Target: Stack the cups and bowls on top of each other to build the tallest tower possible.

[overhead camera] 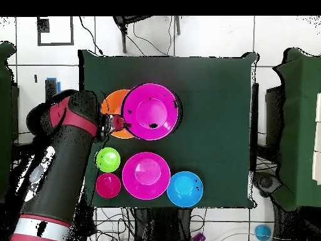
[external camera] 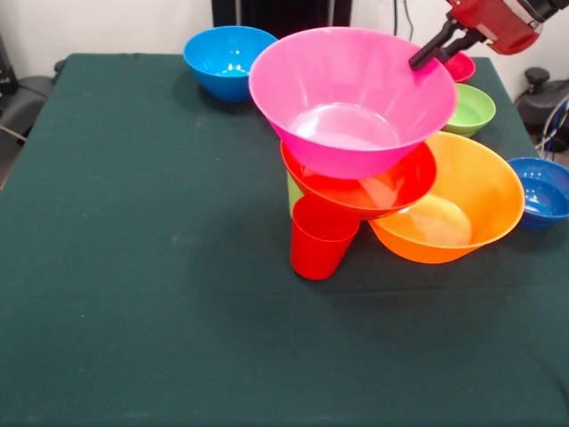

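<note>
My gripper (external camera: 418,62) is shut on the far right rim of a big pink bowl (external camera: 356,98), which is tilted and held above the medium red-orange bowl (external camera: 391,187). That bowl rests on an upright red cup (external camera: 318,245), with the lime green cup (external camera: 294,194) just behind it. The big orange bowl (external camera: 471,191) leans tilted against this pile on the right. In the overhead view the held pink bowl (overhead camera: 153,110) overlaps the orange bowl (overhead camera: 113,103), with the gripper (overhead camera: 119,121) at its rim.
A light blue bowl (external camera: 227,58) stands at the far left. The small magenta-red bowl (external camera: 462,67) and green bowl (external camera: 471,108) are at the far right, and the dark blue bowl (external camera: 544,191) is at the right edge. A second pink bowl (overhead camera: 146,176) shows only overhead.
</note>
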Action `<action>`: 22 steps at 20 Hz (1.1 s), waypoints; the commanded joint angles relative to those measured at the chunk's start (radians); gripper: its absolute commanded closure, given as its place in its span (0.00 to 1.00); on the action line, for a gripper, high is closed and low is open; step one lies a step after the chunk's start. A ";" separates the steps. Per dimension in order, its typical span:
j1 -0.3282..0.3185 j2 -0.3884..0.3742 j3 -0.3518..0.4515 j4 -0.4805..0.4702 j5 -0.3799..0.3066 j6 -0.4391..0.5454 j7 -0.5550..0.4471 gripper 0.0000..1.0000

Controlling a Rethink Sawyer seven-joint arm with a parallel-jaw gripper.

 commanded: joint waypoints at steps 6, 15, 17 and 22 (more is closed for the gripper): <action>0.006 0.019 0.044 -0.017 -0.020 -0.027 0.171 1.00; 0.004 0.025 0.041 -0.021 -0.019 -0.038 0.176 1.00; 0.004 0.028 0.041 -0.023 -0.019 -0.043 0.178 1.00; -0.004 0.036 0.048 -0.026 -0.016 -0.071 0.178 1.00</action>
